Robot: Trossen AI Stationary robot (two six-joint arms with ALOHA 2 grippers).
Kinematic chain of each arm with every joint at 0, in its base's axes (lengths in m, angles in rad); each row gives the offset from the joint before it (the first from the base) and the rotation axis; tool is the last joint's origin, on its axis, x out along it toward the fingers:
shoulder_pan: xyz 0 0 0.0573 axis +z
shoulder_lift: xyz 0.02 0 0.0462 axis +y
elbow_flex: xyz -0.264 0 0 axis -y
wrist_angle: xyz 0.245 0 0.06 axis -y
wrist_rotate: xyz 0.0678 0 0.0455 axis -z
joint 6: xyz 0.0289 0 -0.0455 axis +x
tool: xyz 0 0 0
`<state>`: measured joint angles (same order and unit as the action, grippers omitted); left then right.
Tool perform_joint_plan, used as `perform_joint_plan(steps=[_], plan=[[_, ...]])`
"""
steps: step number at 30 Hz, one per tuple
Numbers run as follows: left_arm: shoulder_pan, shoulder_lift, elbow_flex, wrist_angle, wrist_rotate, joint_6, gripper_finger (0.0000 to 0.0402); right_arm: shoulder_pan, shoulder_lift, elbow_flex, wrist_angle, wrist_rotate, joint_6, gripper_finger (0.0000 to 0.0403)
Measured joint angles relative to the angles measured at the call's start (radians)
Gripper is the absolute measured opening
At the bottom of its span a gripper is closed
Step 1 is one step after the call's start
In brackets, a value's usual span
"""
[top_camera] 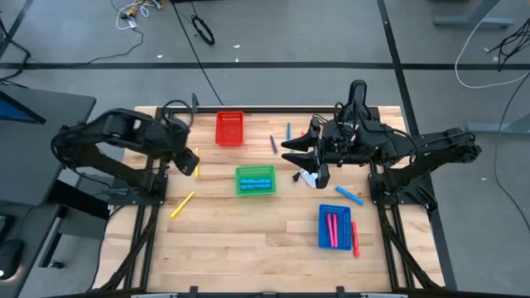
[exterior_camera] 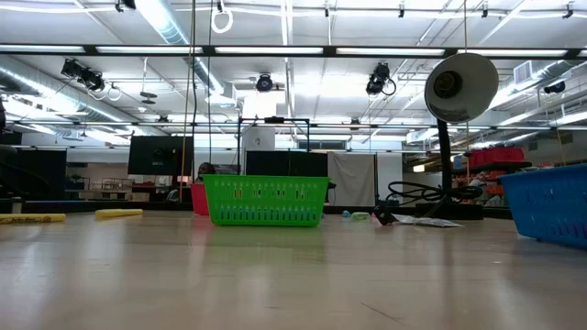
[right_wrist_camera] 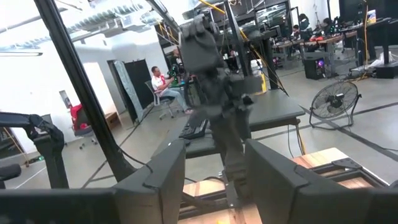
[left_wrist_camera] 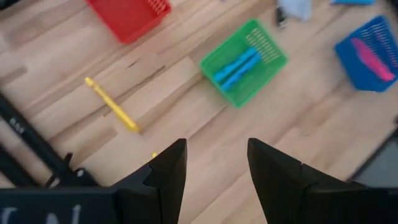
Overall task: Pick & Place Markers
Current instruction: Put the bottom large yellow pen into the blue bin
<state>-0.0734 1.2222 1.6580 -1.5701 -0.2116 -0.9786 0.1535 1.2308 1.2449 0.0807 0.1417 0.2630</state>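
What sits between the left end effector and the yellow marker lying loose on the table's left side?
Nothing visible. The left end effector hangs open over bare wood, and the yellow marker lies flat ahead of it with only table between. The red tray and green tray lie farther off, apart from the marker.

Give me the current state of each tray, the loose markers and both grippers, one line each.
green tray: holds blue markers.
blue tray: holds pink markers.
red tray: looks empty.
yellow marker: loose on the table.
blue marker: loose beside the blue tray.
red marker: loose at the blue tray's edge.
left gripper: open, empty, above the table.
right gripper: open, empty, raised.
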Motion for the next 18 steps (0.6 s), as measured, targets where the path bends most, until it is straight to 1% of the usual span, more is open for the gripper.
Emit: perform_joint_plan(steps=[8,10,13,18], plan=[[0.000,-0.007,-0.206,-0.001,0.034,-0.058,0.0177,0.001,0.000,0.000,-0.036,-0.002,-0.010,0.0167],[0.000,-0.007,-0.249,-0.001,0.057,-0.069,0.0177,0.001,0.000,0.000,-0.042,-0.003,-0.010,0.0167],[0.000,-0.007,-0.309,-0.001,0.077,-0.080,0.0177,0.001,0.000,0.000,-0.044,-0.003,-0.012,0.0167],[0.000,-0.007,-0.382,-0.001,0.079,-0.084,0.0177,0.001,0.000,0.000,-0.046,-0.003,-0.015,0.0167]])
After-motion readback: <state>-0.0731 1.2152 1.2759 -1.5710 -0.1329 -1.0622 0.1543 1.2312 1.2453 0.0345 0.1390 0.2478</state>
